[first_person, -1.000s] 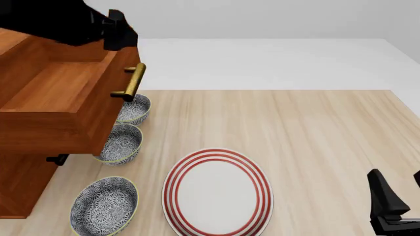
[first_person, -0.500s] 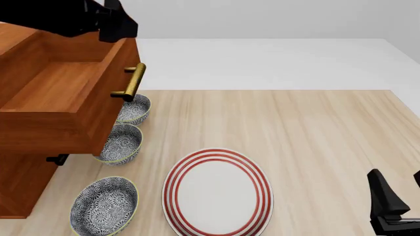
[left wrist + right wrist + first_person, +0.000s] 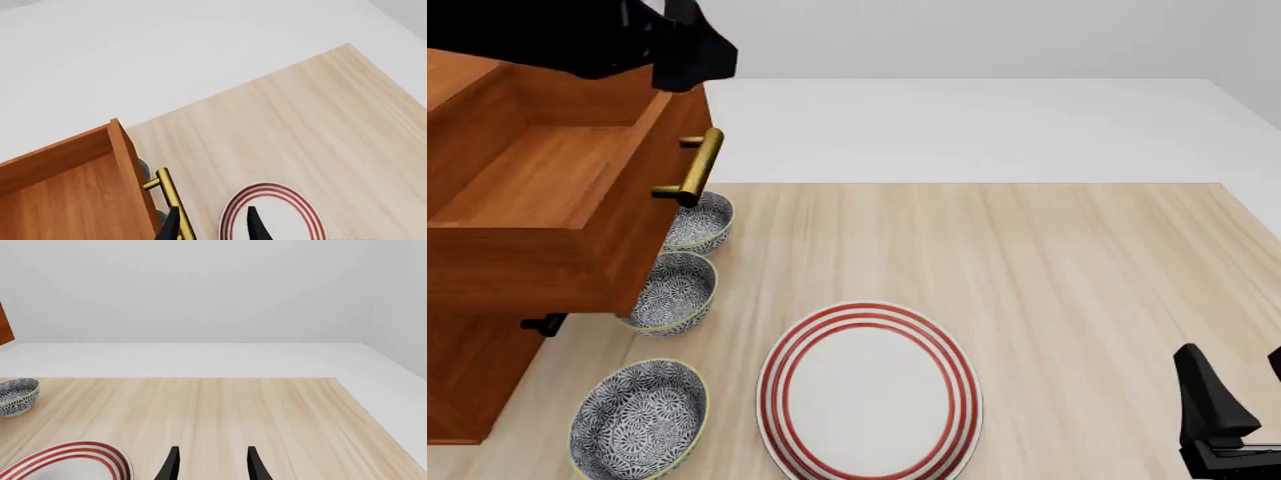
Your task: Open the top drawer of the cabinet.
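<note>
- Cabinet (image 3: pixel 467 380) at the table's left edge in the front view; tall, reddish-brown.
- Top drawer (image 3: pixel 547 190) pulled well out over the table, plain wooden box interior exposed; judged open, task essentially done or near done.
- Table (image 3: pixel 1068 260) light wood; red-ringed plate (image 3: pixel 870 392) near the front middle, well apart from the drawer front.
- Three patterned bowls (image 3: pixel 641 415) in a row beside the cabinet, two of them partly under the overhanging drawer.
- Left arm's dark bulk above the drawer's far corner; left gripper (image 3: pixel 212 225) seen in the wrist view with fingers apart, empty, one finger close beside the brass handle (image 3: pixel 694 168), contact not clear.
- Step in hand, judged: clearing away from the handle. Best done by lifting straight up and off with fingers spread, no sideways drag on the bar that could shove the drawer back in or tip the cabinet.
- Worth avoiding: descending toward the bowls under the drawer front.
- If more travel wanted: re-grip the bar at its middle, pull straight outward along the drawer slide, no twist.
- Right gripper (image 3: pixel 210 462) low at the table's near right, fingers apart, holding nothing, touching nothing; parked, no role needed.
</note>
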